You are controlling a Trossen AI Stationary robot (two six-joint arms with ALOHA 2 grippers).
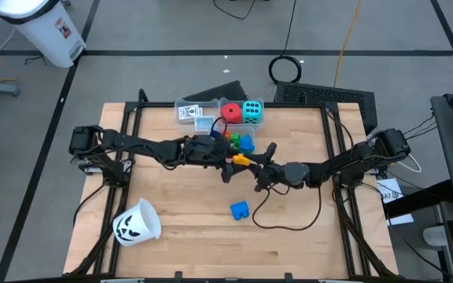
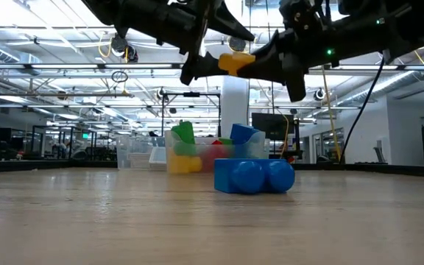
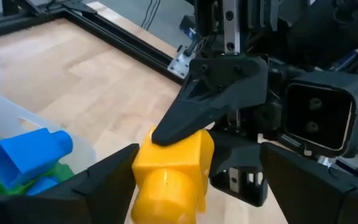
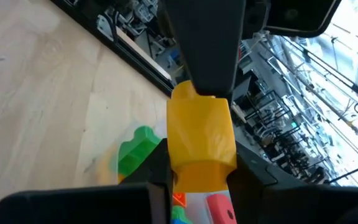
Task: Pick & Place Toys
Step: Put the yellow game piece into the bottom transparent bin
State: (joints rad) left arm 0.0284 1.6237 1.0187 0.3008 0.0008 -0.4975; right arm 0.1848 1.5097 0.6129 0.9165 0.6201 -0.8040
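Note:
A yellow block (image 1: 242,159) hangs in the air over the table's middle, between my two grippers, and also shows in the low view (image 2: 235,62). My right gripper (image 1: 253,163) comes from the right and is shut on it. My left gripper (image 3: 197,158) comes from the left and is open, its fingers standing on either side of the block. One left finger (image 3: 107,180) is right at the block's side; whether it touches, I cannot tell. A blue block (image 1: 239,210) lies on the table nearer the front. My right gripper pinches the yellow block's square body (image 3: 188,146) between its two fingers, one finger (image 3: 194,115) on one face and the other on the opposite face. The fingers come about level from the table's right. The block is lifted clear, its round stud end (image 3: 166,193) toward my left gripper.
Clear bins at the far middle hold a red die (image 1: 231,112), a cyan die (image 1: 252,112), white cards (image 1: 189,113) and green, blue and orange blocks (image 1: 239,140). A white cup with a pumpkin face (image 1: 136,222) lies at the near left.

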